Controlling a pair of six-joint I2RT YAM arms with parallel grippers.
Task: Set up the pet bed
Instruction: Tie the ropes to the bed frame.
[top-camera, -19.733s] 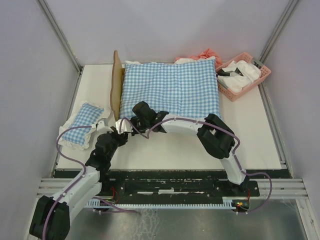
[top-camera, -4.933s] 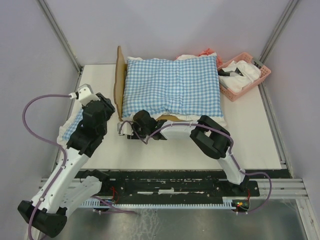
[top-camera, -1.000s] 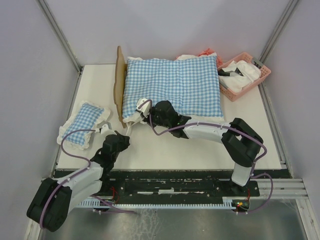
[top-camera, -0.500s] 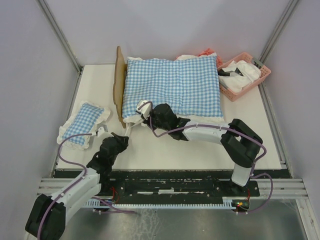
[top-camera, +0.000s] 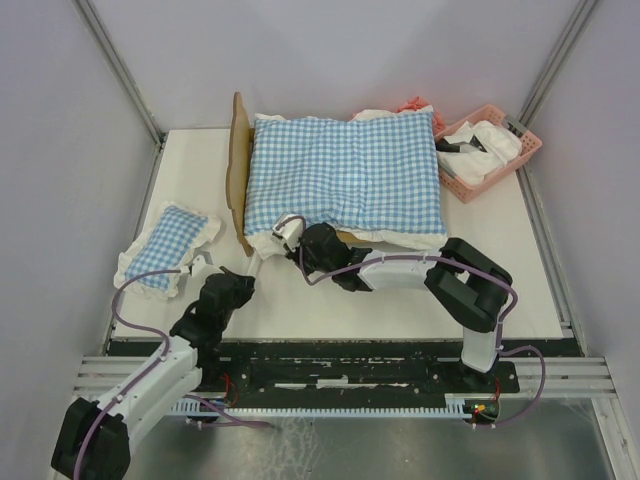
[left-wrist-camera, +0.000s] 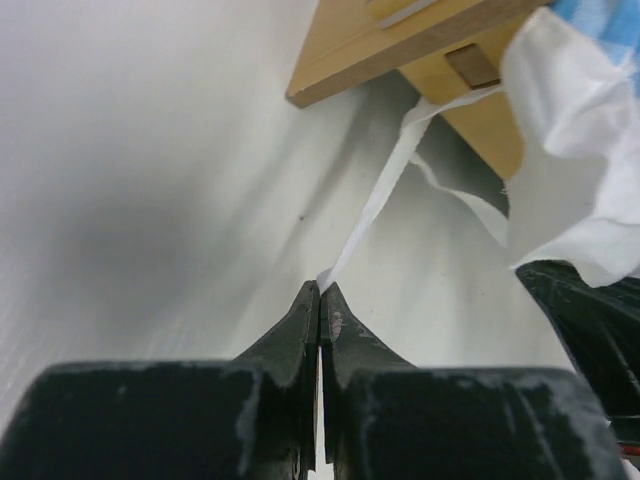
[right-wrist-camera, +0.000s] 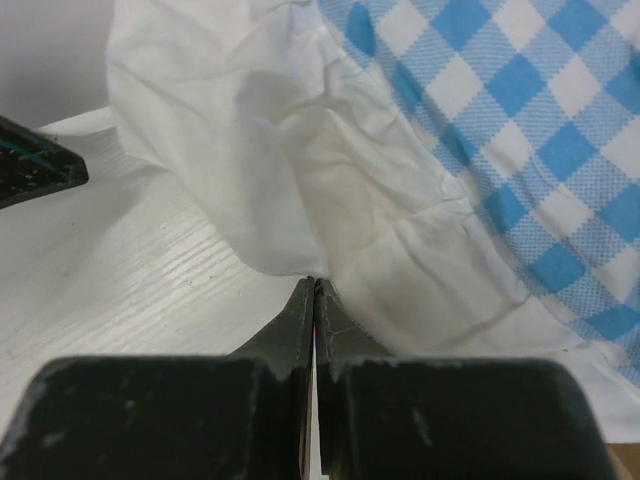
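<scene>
The pet bed (top-camera: 237, 165) stands at the table's back, its wooden headboard on the left; its corner (left-wrist-camera: 400, 50) shows in the left wrist view. A large blue-and-white checked cushion (top-camera: 345, 170) with a white frill (right-wrist-camera: 300, 150) covers it. My left gripper (top-camera: 243, 272) sits just in front of the bed's near-left corner, shut on a thin white strip (left-wrist-camera: 375, 200) that runs up to the cushion's frill. My right gripper (top-camera: 282, 236) is at the cushion's near-left corner, shut on the frill's edge (right-wrist-camera: 316, 282).
A small checked pillow (top-camera: 165, 248) lies at the left, near the left arm. A pink basket (top-camera: 488, 148) with white and dark items stands at the back right, pink cloth (top-camera: 412, 105) behind the bed. The right arm (top-camera: 400, 270) stretches along the bed's front.
The right wrist has moved a little to the right. The left arm has shifted a little. Both grippers stay shut.
</scene>
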